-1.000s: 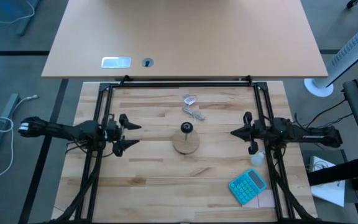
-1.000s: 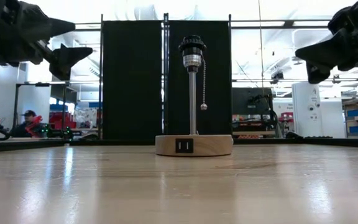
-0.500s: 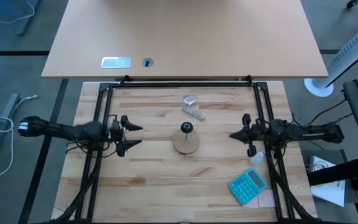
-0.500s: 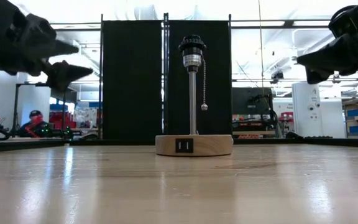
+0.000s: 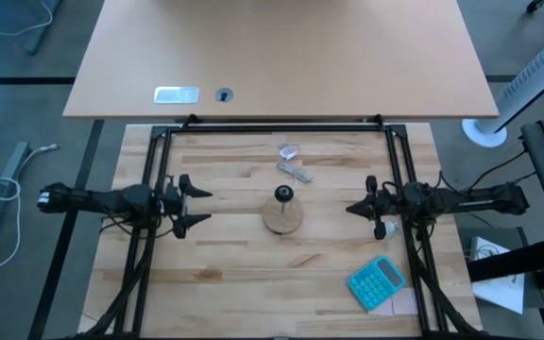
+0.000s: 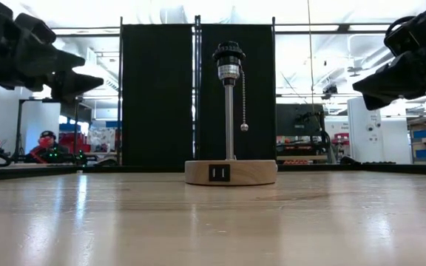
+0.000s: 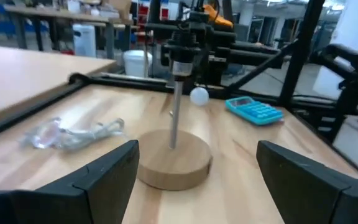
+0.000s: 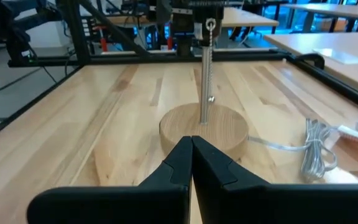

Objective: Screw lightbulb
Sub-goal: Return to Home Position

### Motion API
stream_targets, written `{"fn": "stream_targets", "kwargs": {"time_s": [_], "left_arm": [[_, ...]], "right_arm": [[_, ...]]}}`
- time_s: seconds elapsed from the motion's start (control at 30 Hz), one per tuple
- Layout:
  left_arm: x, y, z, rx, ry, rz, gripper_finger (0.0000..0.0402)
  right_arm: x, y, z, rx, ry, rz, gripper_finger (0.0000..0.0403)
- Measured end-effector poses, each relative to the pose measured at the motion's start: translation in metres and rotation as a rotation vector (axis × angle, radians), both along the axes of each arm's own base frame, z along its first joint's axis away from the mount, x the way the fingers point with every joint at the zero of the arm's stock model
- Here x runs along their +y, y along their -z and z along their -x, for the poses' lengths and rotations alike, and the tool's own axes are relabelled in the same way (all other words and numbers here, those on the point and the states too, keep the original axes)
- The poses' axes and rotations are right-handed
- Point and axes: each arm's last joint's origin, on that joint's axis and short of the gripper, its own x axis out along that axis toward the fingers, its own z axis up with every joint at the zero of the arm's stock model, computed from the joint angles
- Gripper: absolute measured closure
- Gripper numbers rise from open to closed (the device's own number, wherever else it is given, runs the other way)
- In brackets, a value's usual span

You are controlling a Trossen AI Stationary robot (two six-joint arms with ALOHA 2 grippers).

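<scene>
Lamp (image 5: 282, 215): upright mid-desk (image 5: 225, 274) on a wooden disc base; black socket on top holds nothing.
Lightbulb (image 7: 199, 95): lies on the desk to the lamp's right, well apart from it, just beside the right arm.
Left pincer (image 5: 204, 206): left of the lamp, raised, fingers apart, empty.
Right pincer (image 8: 191, 146): right of the lamp, raised, fingers pressed together, empty.
Calculator (image 5: 377, 282): farther from the lamp than the lightbulb.

Colour-wise: the lightbulb (image 7: 199, 95) is plain white and the calculator (image 5: 377, 281) is bright teal. The lamp base (image 5: 282, 219) is tan wood, with a black socket (image 6: 228, 53) on a silver stem (image 6: 229, 122). The table (image 5: 234, 283) is pale wood in plank stripes, with a black frame (image 5: 272, 127). Both the left gripper (image 5: 204, 205) and right gripper (image 5: 352, 209) are black.
</scene>
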Motion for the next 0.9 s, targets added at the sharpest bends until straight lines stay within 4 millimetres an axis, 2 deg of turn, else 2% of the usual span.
{"fn": "stream_targets", "kwargs": {"time_s": [0.17, 0.43, 0.7, 0.9], "left_arm": [[0.006, -0.005, 0.003, -0.055, -0.073, -0.013, 0.0086], [0.015, -0.004, 0.007, -0.059, -0.01, -0.017, 0.0086], [0.021, -0.003, 0.006, -0.036, -0.203, -0.034, 0.0086], [0.018, 0.0, 0.004, -0.011, -0.151, 0.003, 0.0086]], "right_arm": [[0.0, 0.002, -0.001, 0.019, 0.0, 0.001, 0.0402], [0.0, 0.002, -0.001, 0.023, 0.0, 0.002, 0.0402], [0.0, 0.002, -0.001, 0.024, 0.0, 0.001, 0.0401], [0.0, 0.002, -0.001, 0.027, 0.0, 0.001, 0.0399]]}}
